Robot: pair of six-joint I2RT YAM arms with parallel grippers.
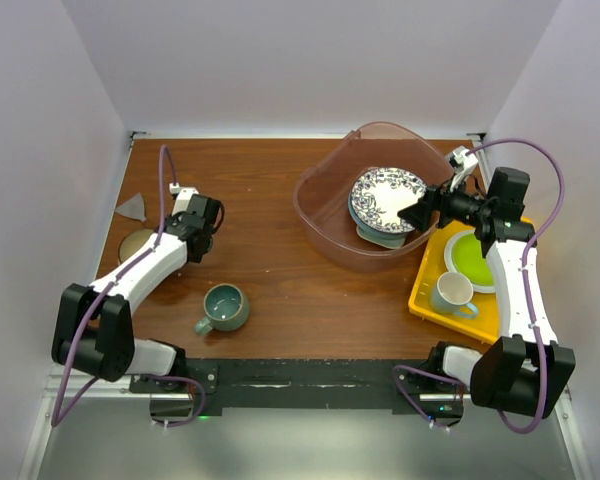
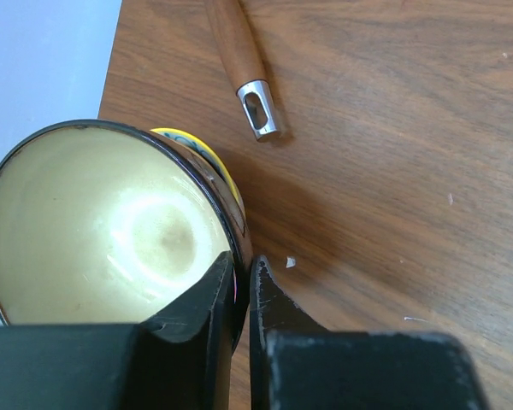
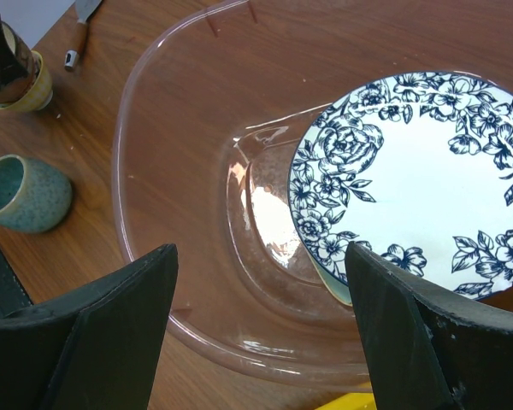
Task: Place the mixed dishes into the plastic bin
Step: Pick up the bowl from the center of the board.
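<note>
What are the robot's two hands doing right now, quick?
Left gripper: closed, pinching the rim of the brown bowl.
Right gripper: open, holding nothing, above the plastic bin.

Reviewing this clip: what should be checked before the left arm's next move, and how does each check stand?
1. Left tool shut on the rim of the brown bowl: ok, one finger inside, one outside.
2. Bowl off the table: not yet.
3. Space in the plastic bin beside the blue-patterned plate: ok.
4. Right tool clear of the bin: not ok, it hangs open above it.
5. Grey-teal mug off the straight path to the bin: ok.
</note>
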